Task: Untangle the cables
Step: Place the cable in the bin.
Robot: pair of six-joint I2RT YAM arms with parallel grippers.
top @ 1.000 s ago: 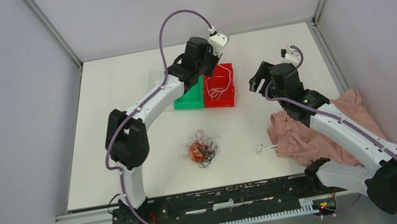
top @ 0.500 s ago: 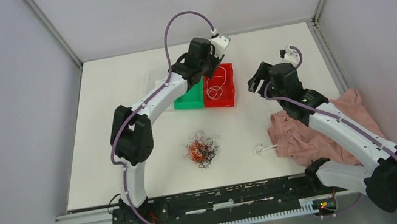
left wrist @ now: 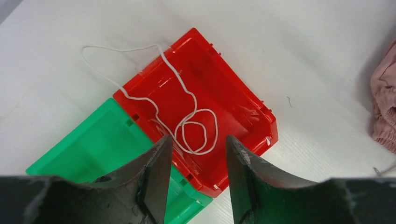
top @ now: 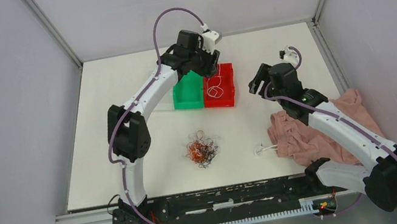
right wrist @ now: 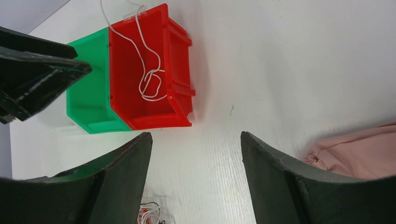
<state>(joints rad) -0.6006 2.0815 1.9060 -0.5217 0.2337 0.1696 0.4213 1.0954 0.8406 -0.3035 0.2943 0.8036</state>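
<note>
Eyes on the red bin [left wrist: 224, 93], because everything here is arranged around it. The left gripper [left wrist: 197, 140] hangs directly above it, jaws parted and nothing between them. Down through that gap you can see a single white cable [left wrist: 195, 100] curled on the bin floor (one loop trails over the far rim onto the table [top: 120, 101]). That reads like a sorting drop: white goes in the red bin, and I'd judge the parted jaws are there to let the cable lie, not to grab it. Touching the red bin's left wall sits a green bin [left wrist: 98, 140] with nothing showing inside, presumably waiting for another colour. To the right of the red bin the right gripper [right wrist: 195, 135] hovers over bare table, jaws spread wide and holding nothing (it looks parked clear of its partner's working space). The bulk of the job, the tangle [top: 201, 148] of orange and black cables, lies well apart from the red bin on its near side, toward the arm bases. Neither gripper touches it, so by my reckoning most of the pulling apart is yet to come. One more loose white strand [top: 263, 150] lies nearer than the red bin and off to its right, just beside a pink cloth [top: 311, 135].
</note>
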